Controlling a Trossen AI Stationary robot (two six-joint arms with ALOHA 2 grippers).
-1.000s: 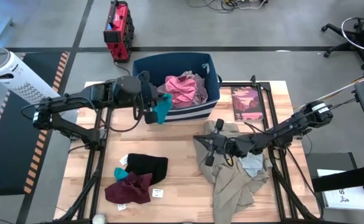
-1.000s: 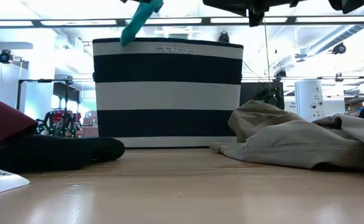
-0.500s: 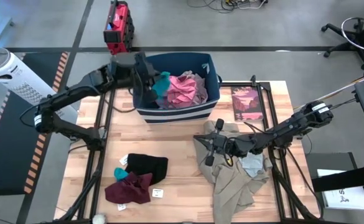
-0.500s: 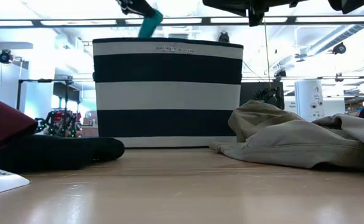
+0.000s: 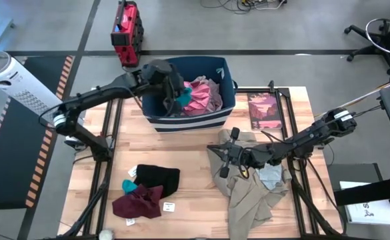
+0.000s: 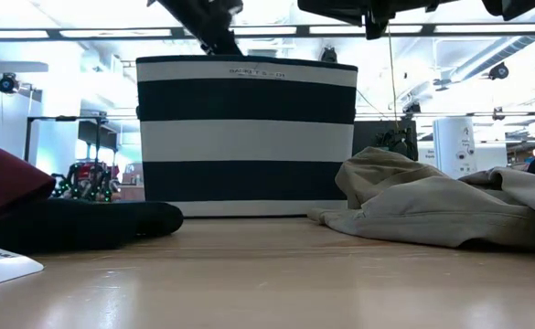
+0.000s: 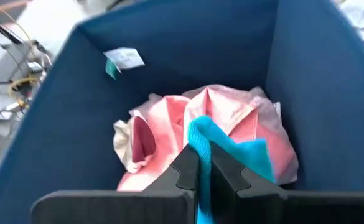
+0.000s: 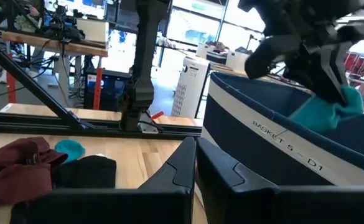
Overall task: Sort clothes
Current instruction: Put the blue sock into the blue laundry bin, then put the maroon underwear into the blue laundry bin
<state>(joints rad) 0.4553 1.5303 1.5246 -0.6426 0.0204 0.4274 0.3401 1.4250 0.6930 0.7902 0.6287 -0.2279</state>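
Clothes spread over the wooden bench [image 5: 195,200] and into the navy bin [image 5: 227,87], largest first.

Khaki-beige trousers [image 5: 251,193]: crumpled heap, lower right of the high view, legs trailing toward the bottom edge; a wrinkled mound at the right of the low view.

Mauve-pink shirt [image 5: 198,95]: bunched inside the bin, upper centre of the high view; folds of pink and pale pink, filling the bin floor in the left wrist view.

Black piece [image 5: 158,178]: flat, lower left of the high view, touching the maroon piece [image 5: 138,203] just below it; maroon one rumpled, with a white tag at its edge.

Teal piece [image 5: 171,100]: bright turquoise, dangling over the shirt inside the bin, pinched in the left tool [image 5: 170,101], fingers clamped tight on the cloth. Second small teal scrap [image 5: 129,187] beside the black piece.

Pale grey piece [image 5: 270,177]: small, lying on the trousers, centre right.

Right tool [image 5: 224,160]: fingers pressed together, nothing in them, poised over the trousers' upper left edge, centre right of the high view.

Reddish book [image 5: 264,110]: flat on the bench, right of the bin.
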